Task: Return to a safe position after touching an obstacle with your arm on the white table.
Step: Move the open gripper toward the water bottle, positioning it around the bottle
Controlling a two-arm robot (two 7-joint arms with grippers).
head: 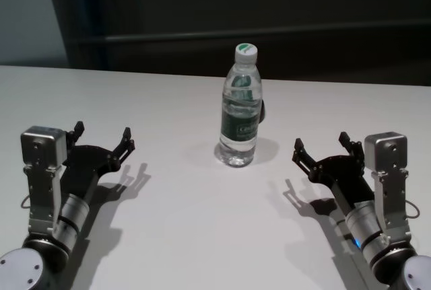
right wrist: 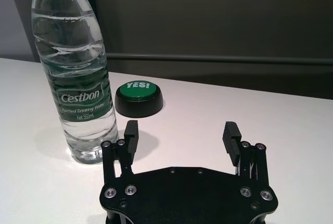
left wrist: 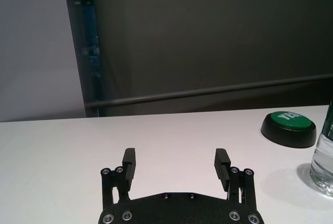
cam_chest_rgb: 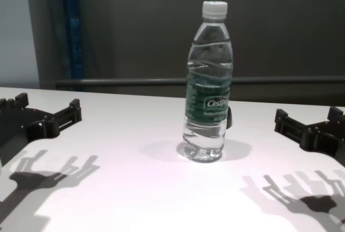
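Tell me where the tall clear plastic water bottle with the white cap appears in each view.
Head view: the tall clear plastic water bottle stands centre, between both grippers.
Chest view: centre.
Left wrist view: only its base, at the right edge.
Right wrist view: left side.
Shared landmark: the green-topped black button behind it.

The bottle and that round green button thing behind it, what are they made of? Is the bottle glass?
The bottle looks like thin clear plastic, not glass: you see straight through its ribbed, wavy wall, and it has a white screw cap and a glossy green label. The button seems hard plastic too, with a shiny green top and black base. Both stand on the white table, smooth and matte, material unclear.
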